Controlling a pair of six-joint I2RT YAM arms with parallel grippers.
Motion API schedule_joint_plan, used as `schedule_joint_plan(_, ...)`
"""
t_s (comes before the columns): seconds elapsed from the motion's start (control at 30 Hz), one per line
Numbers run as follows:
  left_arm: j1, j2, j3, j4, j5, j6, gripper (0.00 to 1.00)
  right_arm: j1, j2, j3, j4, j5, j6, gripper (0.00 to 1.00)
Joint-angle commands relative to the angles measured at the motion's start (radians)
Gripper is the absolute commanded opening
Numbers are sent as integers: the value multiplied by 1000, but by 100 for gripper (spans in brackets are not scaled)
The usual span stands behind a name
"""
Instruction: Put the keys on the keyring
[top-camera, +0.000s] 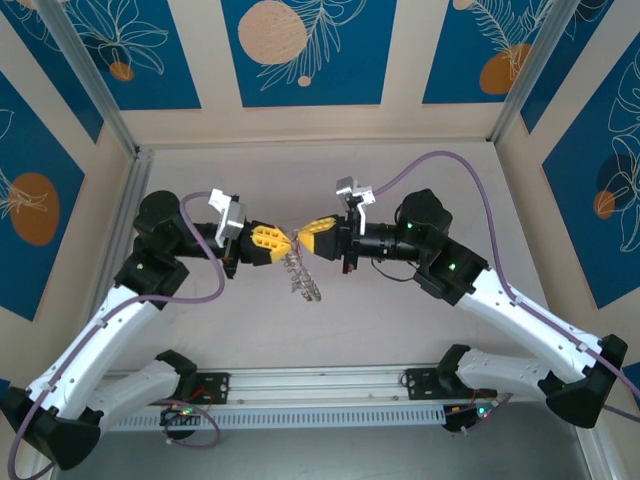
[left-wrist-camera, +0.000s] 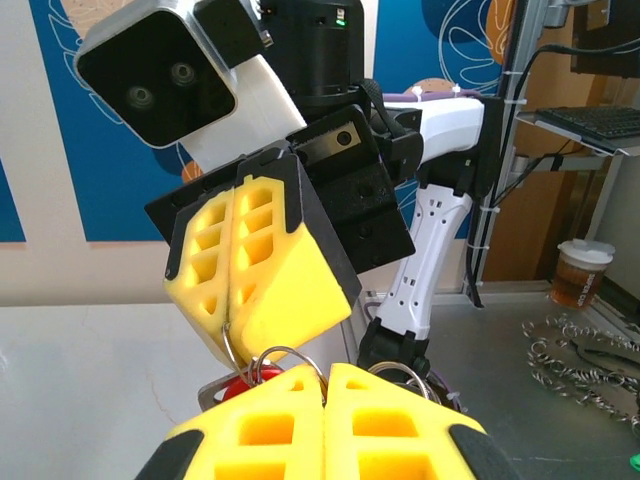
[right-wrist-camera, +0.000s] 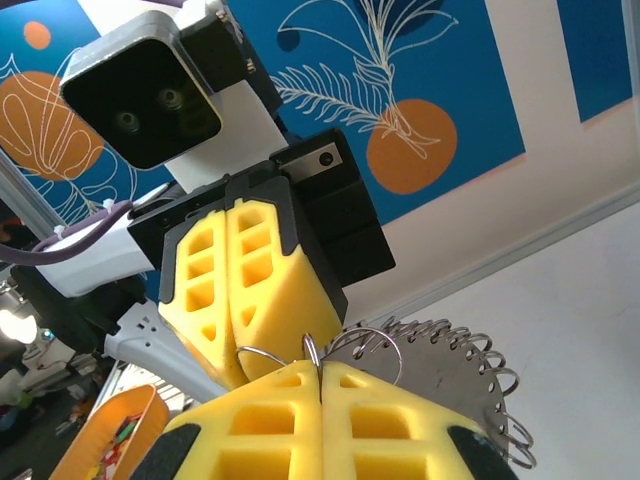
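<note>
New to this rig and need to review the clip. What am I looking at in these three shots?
Two robot arms are bolted at the near edge of a table. The overhead picture looks down from behind them. The other two come from a camera on each wrist, so each shows its own yellow fingers at the bottom and the other arm's facing it. The left fingers and right fingers are both shut and meet tip to tip over the middle of the table. The keyring, a bunch of silvery rings, hangs from where they meet, and its wire runs between the right fingers. A red key peeks out at the left fingertips; I cannot tell whether it is gripped.
</note>
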Motion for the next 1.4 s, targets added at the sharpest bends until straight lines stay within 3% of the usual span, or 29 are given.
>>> schedule_joint_plan(0.0, -28, -42, 55, 16, 53, 34, 0, -25, 27, 43, -93, 16, 40, 0)
schedule_joint_plan(0.87, -52, -70, 70, -94, -7, 125, 0, -57, 119, 190, -368, -127, 52, 0)
schedule_joint_plan(1.13, -65, -80, 73, -121, -25, 144, 0, -47, 77, 180, -393, -76, 29, 20)
schedule_joint_plan(1.37, -69, -82, 72, -126, -36, 147, 0, -26, 25, 169, -424, 18, -19, 29)
